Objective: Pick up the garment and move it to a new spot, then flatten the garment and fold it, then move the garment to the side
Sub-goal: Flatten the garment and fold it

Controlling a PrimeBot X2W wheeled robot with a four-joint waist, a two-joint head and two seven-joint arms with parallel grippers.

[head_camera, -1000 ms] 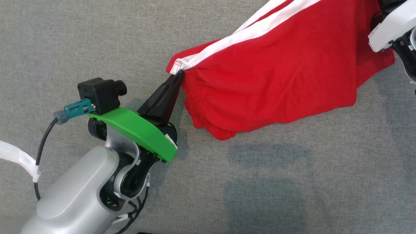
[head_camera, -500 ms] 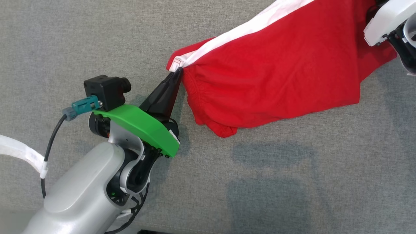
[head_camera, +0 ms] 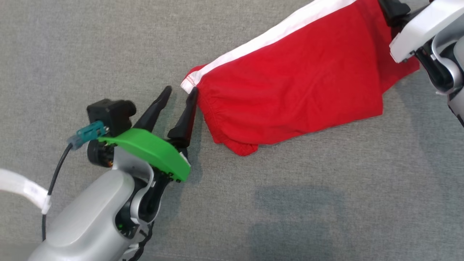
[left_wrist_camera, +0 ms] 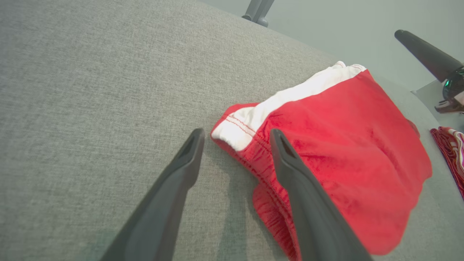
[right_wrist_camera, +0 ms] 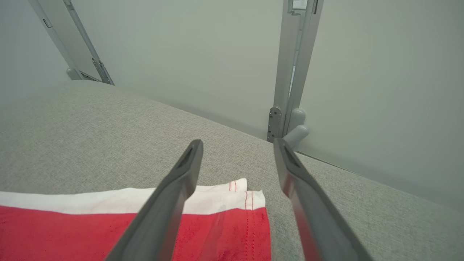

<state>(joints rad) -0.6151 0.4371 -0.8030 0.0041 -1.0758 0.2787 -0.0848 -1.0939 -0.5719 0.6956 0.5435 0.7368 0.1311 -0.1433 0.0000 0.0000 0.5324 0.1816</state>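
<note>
Bare grey counter (head_camera: 326, 217) lies open in front of the red shorts (head_camera: 297, 83) and off to their left, room for a hand to pass. The shorts lie right against the left hand's (head_camera: 181, 89) spread fingers. Past the right hand (right_wrist_camera: 237, 142), a metal post (right_wrist_camera: 290, 72) and a pale wall (right_wrist_camera: 380, 90) close the counter's far edge.

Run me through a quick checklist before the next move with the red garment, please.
1. Left jaws open: ok.
2. Right jaws open: ok.
3. Garment resting on the grey surface: ok.
4. Garment flat: not ok; its near end is bunched.
5. Left jaws clear of the cloth: cannot tell; one stands right at the white-striped corner.
6. Patterned cloth apart from the garment: ok.
</note>
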